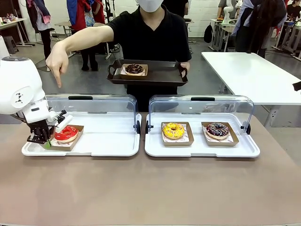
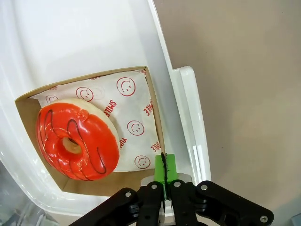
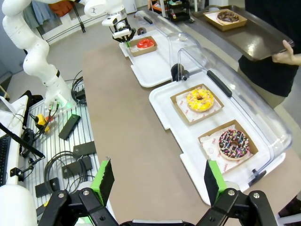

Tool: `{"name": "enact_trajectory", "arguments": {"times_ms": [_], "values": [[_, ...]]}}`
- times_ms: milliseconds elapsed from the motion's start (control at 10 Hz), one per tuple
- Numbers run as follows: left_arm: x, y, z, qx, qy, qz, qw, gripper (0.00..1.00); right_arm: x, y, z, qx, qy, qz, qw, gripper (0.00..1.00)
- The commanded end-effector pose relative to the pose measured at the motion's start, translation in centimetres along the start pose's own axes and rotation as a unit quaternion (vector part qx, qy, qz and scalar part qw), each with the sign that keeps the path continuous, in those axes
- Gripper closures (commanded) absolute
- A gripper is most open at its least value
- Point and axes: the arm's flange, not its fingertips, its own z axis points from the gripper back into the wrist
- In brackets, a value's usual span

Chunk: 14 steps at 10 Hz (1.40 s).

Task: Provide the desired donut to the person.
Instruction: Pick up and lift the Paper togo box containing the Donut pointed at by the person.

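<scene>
A brown table [image 1: 150, 188] holds two white trays side by side, each with its clear lid tipped up at the back. Behind it stands the person [image 1: 150, 33], holding a dark tray [image 1: 162, 75] that carries a chocolate donut [image 1: 134, 68]. Their other hand [image 1: 57, 63] points a finger down over the left white tray [image 1: 108, 141].

The right white tray [image 1: 197, 148] holds a yellow donut [image 1: 173, 130] and a sprinkled donut [image 1: 217, 129], each in its own box.

The red donut [image 2: 77, 141] lies in a cardboard box [image 2: 154, 113] at the left end of the left white tray. The left gripper [image 2: 163, 160] has its green pads pinched together on the box's side wall, just beside the donut and not touching it. The right gripper [image 3: 157, 183] hangs with its jaws spread wide above the table's near side, holding nothing.

The paper liner [image 2: 131, 108] under the red donut is printed with red smiley faces and the word "SMILE"; other letters are partly hidden by the donut.
</scene>
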Motion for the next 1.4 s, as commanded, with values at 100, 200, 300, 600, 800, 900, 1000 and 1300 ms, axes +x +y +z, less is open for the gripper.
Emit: {"name": "enact_trajectory", "arguments": {"times_ms": [100,200,300,600,800,900,1000,1300], "values": [[-0.7,-2.8,4.5,0.005,0.008,-0.004,1.000,1.00,0.1,-0.1,0.0,0.003,-0.010,0.003,1.000,0.00],[-1.1,-3.9,6.7,0.003,0.014,0.000,1.000,1.00,0.1,-0.1,0.0,0.003,-0.010,0.003,1.000,0.00],[-1.3,-5.3,9.1,-0.007,0.019,-0.002,1.000,1.00,0.1,-0.1,0.0,0.003,-0.010,0.003,1.000,0.00],[-2.4,-9.9,18.3,0.009,0.014,-0.025,1.000,1.00,0.1,-0.1,0.0,0.003,-0.010,0.003,1.000,0.00],[-3.3,-11.3,24.5,0.055,0.015,-0.005,0.998,1.00,0.1,-0.1,0.0,0.003,-0.010,0.003,1.000,0.00],[-3.4,-11.9,27.7,0.077,0.024,0.009,0.997,1.00,0.1,-0.1,0.0,0.003,-0.010,0.003,1.000,0.00],[-3.5,-12.2,30.7,0.099,0.030,0.025,0.994,1.00,0.1,-0.1,0.0,0.003,-0.010,0.003,1.000,0.00],[-4.2,-10.7,35.4,0.109,0.006,0.044,0.993,1.00,0.1,-0.1,0.0,0.003,-0.010,0.003,1.000,0.00]]}}
